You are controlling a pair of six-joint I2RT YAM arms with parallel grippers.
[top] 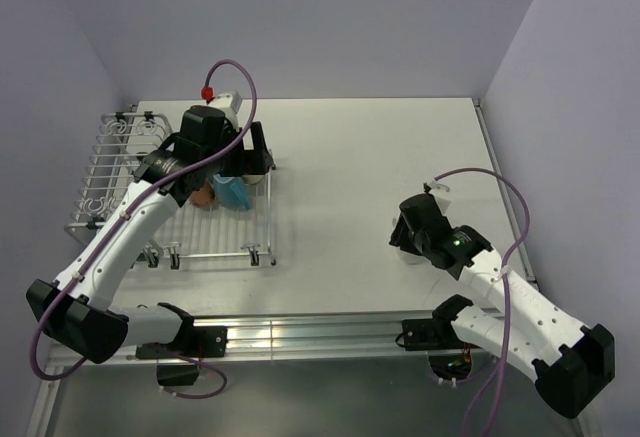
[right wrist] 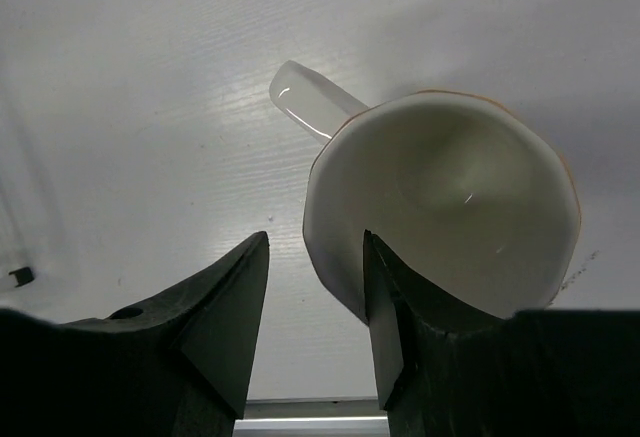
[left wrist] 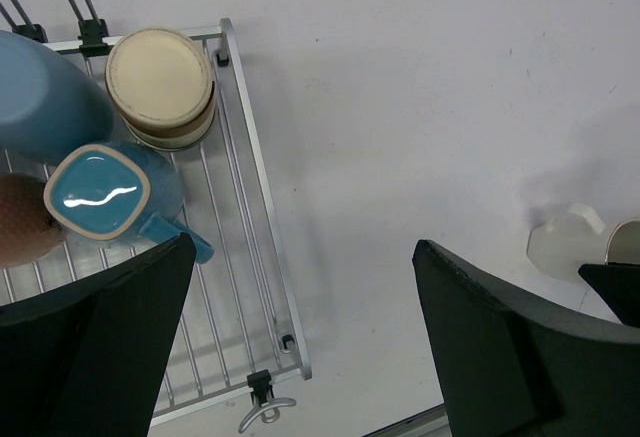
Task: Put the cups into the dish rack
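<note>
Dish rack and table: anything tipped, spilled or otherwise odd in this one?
Nothing stands out. The cream cup and blue mug sit bottom-up in the dish rack; the white mug stands upright on the table, and nothing is spilled.

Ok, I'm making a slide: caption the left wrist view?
Open left gripper over the dish rack's edge; cream cup, light blue mug, mid-blue cup and salmon cup loaded.

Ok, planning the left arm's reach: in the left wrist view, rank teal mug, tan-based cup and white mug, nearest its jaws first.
1. Teal mug, in the dish rack.
2. Tan-based cup, at its corner.
3. White mug, out on the table.
</note>
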